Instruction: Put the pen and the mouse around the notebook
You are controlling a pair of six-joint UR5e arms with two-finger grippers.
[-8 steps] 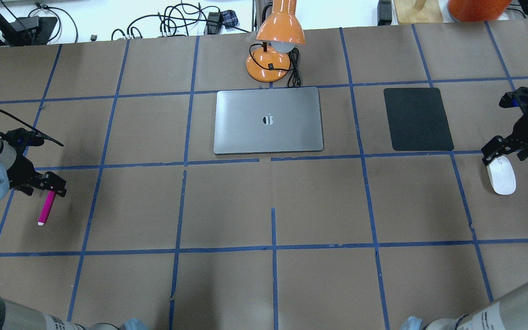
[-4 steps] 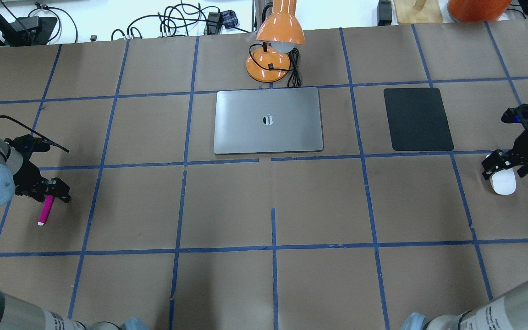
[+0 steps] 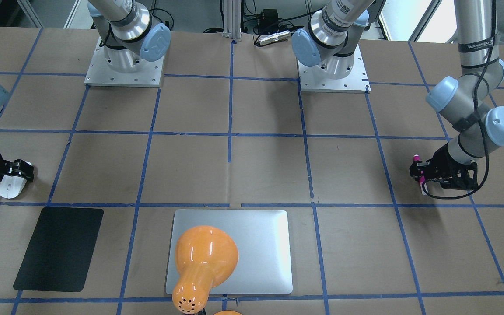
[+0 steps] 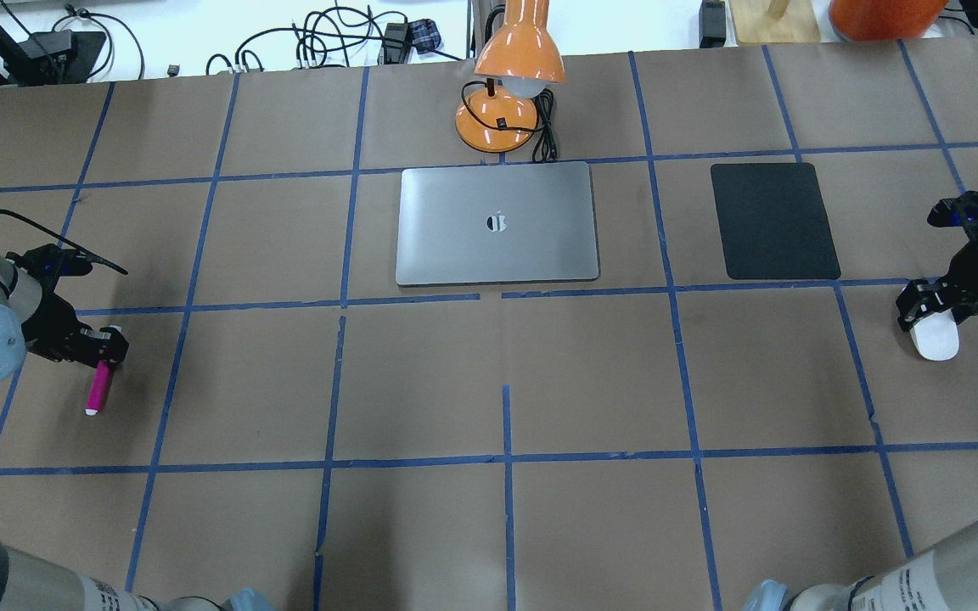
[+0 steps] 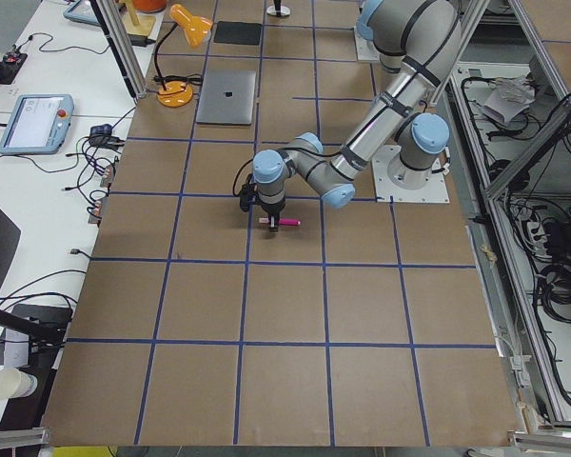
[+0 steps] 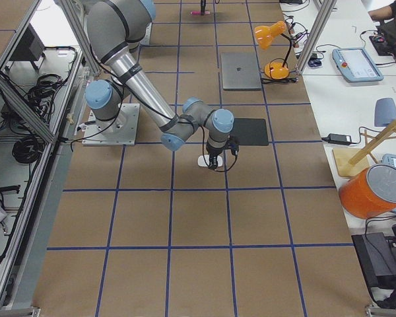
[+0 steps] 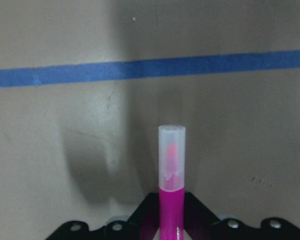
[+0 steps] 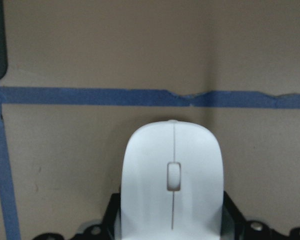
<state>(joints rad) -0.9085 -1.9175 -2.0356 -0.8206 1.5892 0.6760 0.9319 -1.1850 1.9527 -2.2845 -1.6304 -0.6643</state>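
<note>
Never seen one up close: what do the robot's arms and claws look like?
Both arms, the left arm and the right arm, are silver-grey metal tubes with pale blue round joint caps. Each ends in a black two-fingered claw: left claw, right claw. A black cable loops by the left wrist.

Table [image 4: 421, 382]: brown covering, blue tape grid. Orange desk lamp [image 4: 519, 55] at its far edge. Black mat [image 4: 773, 221] right of lamp, overhead view. Cables [image 4: 319, 47] behind lamp.
</note>
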